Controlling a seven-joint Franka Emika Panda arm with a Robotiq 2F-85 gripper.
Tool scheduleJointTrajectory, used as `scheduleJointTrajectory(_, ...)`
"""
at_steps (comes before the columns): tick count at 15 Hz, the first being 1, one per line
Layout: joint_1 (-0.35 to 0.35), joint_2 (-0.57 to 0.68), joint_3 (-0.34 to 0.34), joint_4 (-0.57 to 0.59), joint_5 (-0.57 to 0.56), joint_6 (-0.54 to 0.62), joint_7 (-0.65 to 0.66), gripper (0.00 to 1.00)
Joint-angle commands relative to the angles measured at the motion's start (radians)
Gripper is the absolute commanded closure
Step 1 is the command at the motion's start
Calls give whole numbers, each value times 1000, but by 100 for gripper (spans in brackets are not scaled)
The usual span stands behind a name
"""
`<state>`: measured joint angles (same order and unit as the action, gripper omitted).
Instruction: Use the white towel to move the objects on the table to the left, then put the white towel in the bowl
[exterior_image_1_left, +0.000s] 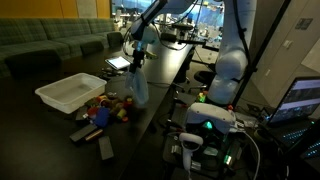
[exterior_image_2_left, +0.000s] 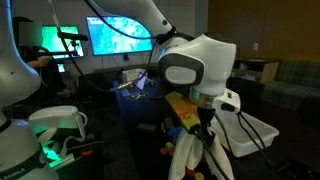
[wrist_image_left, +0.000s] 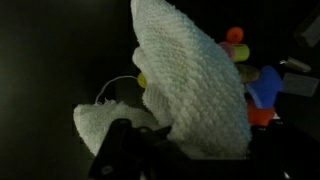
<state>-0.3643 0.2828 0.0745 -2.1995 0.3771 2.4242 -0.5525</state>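
Above the dark surface (exterior_image_1_left: 160, 80), the end effector (exterior_image_1_left: 137, 60) pinches the towel (exterior_image_1_left: 139, 88) by its top, so it hangs beside the toys (exterior_image_1_left: 108, 108), likely ready to sweep them; the bin (exterior_image_1_left: 70, 92) sits near.

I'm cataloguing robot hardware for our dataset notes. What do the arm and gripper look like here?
The arm is glossy white, built of smooth rounded shells; in an exterior view a joint carries a round grey cap. Thin dark cables run beside the wrist. The gripper is black, its fingers too dark to make out. No markings are legible.
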Motion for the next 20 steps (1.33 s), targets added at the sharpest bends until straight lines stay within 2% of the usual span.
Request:
scheduleJointTrajectory(1,72,93,-102,82,-137,70,103,98)
scheduleJointTrajectory(4,97,218,-141,162,-234,141,175,98)
scheduleJointTrajectory(11,150,498,-135,291,-367,245,254,98)
scheduleJointTrajectory(14,179,576,-131,320,-404,264,280,98)
scheduleJointTrajectory(20,200,632,-87,333,-428,250,263,98)
